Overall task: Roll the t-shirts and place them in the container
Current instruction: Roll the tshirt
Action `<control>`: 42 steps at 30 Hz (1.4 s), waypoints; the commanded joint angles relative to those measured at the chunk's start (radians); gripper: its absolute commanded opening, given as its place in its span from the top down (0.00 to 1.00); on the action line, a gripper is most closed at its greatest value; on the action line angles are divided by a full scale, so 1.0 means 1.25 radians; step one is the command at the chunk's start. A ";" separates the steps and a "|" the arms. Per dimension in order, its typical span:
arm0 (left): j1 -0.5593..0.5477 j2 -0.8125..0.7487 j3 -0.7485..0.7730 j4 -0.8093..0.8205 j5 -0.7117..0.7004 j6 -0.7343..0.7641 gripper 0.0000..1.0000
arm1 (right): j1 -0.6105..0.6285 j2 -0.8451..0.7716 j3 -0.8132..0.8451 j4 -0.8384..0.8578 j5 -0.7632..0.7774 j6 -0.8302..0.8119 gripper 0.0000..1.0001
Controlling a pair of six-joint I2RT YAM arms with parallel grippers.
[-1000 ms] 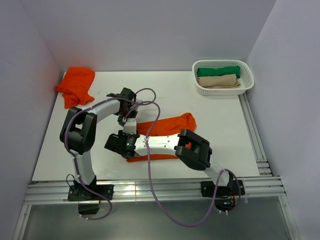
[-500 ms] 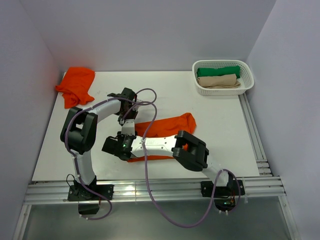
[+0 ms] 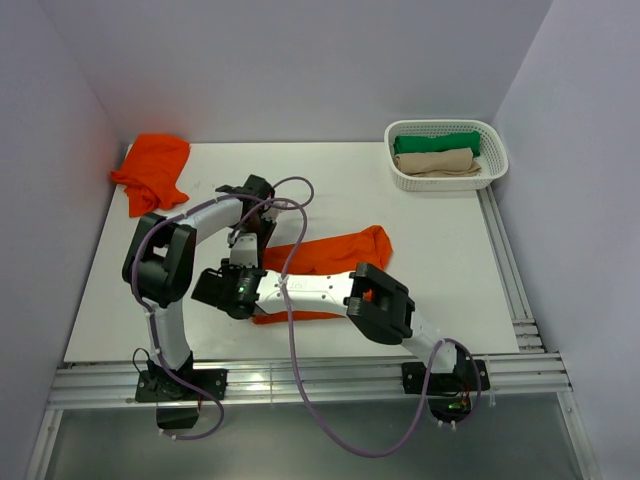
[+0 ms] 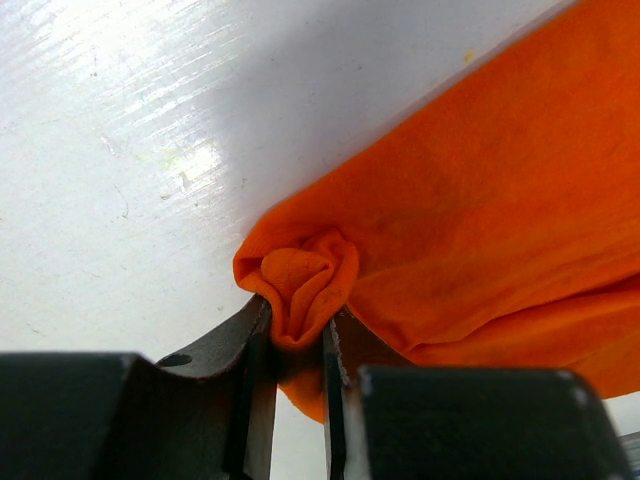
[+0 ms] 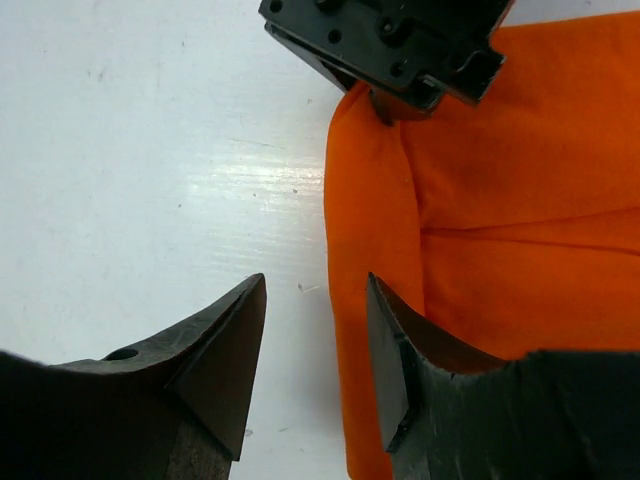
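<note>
Basket [image 3: 447, 180] with folded clothes far right on counter [image 3: 440, 260], spare orange tee [image 3: 152, 170] far left. Left hand [image 4: 296, 345] clamped on flat tee's [image 3: 335, 252] bunched corner; right hand [image 5: 315, 330] apart beside it.

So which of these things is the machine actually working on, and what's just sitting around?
Part of the job:
- orange t-shirt in the middle, one corner pinched by the left pincer
- right pincer, open at the shirt's edge
- second orange t-shirt, far left corner

Just lying about:
- white basket with green and beige cloth
</note>
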 commanded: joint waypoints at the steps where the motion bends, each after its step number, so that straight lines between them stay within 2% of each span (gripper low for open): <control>1: -0.008 0.018 0.016 0.006 -0.007 0.004 0.92 | -0.002 0.033 0.026 -0.023 0.015 0.001 0.48; 7: -0.011 0.015 0.018 0.004 -0.007 0.007 0.91 | -0.007 0.049 0.006 -0.072 0.014 0.059 0.48; 9: -0.011 0.014 0.018 0.003 -0.004 0.008 0.87 | -0.006 0.049 -0.002 -0.091 0.011 0.082 0.49; 13: -0.011 0.001 0.025 0.003 -0.002 0.006 0.75 | -0.004 0.035 -0.054 -0.080 -0.006 0.103 0.48; 14: -0.011 -0.002 0.029 0.002 -0.002 0.006 0.70 | -0.004 0.031 -0.060 -0.078 -0.012 0.105 0.49; 16: -0.011 -0.005 0.043 -0.003 -0.002 0.006 0.66 | -0.004 0.033 -0.068 -0.085 -0.016 0.114 0.48; 17: -0.011 -0.007 0.048 -0.007 -0.001 0.007 0.59 | -0.004 0.035 -0.066 -0.087 -0.016 0.115 0.48; 20: -0.011 -0.012 0.073 -0.018 -0.001 0.008 0.50 | -0.004 0.047 -0.052 -0.126 -0.019 0.130 0.48; 29: 0.011 -0.021 0.184 -0.088 0.026 0.019 0.39 | -0.005 0.030 -0.092 -0.128 -0.054 0.152 0.50; 32: 0.036 -0.030 0.218 -0.114 0.057 0.025 0.38 | -0.008 -0.014 -0.155 -0.068 -0.079 0.153 0.57; 35: 0.065 -0.046 0.223 -0.122 0.091 0.034 0.38 | -0.022 -0.084 -0.240 0.065 -0.122 0.145 0.64; 37: 0.084 -0.066 0.210 -0.126 0.121 0.045 0.38 | -0.032 -0.145 -0.316 0.129 -0.147 0.141 0.65; 42: 0.106 -0.117 0.139 -0.102 0.159 0.060 0.38 | -0.075 -0.281 -0.516 0.406 -0.261 0.145 0.66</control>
